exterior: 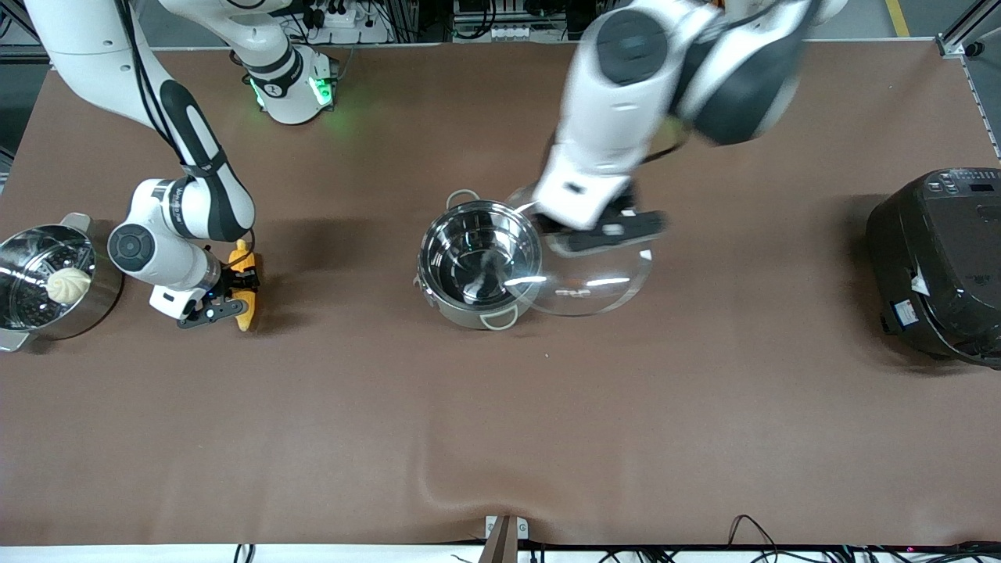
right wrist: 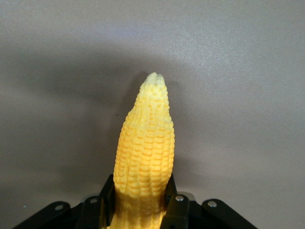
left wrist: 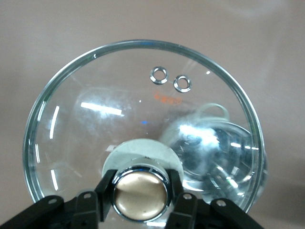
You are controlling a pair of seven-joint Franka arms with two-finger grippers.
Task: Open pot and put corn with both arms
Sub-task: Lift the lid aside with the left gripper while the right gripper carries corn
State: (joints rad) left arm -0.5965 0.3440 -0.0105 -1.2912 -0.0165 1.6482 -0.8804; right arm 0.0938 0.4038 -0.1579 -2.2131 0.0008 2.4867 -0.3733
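- Two arms both loaded: left pincer [left wrist: 141, 196] clamps the metal knob [left wrist: 141, 193] of the glass lid [exterior: 596, 283]; right pincer [right wrist: 143, 202] grips the corn [right wrist: 145, 152] around its middle.
- Pot [exterior: 478, 262] sits mid-bench, open, inside bare and shiny; lid hangs tilted just beside it toward the left arm's end, lid edge overlapping the pot rim in the front view.
- Can't tell whether the lid touches the pot rim or the bench [exterior: 500, 422].
- Lid handling, my guess: glass, fragile, fairly heavy for a knob pinch, smooth knob could slip or swivel; knob is the only sensible hold.
- Corn lies low by the bench near the right arm's end, beside the steamer pot [exterior: 47, 285] with its white bun [exterior: 69, 284]; tip points away from the pincer.
- Corn handling, my guess: light, stiff, bumpy kernels give good friction; tapered shape means grip stays best away from the narrow tip.
- Corn looks about as long as the pot is wide, so likely needs tilting tip-down to go in.
- Room: plenty of bare bench between corn and pot, no obstacles on that path.
- Lid should clear farther toward the rice cooker [exterior: 938, 262] end so the right arm gets the pot mouth free; open bench there too.
- Bench edges well away from both loads.
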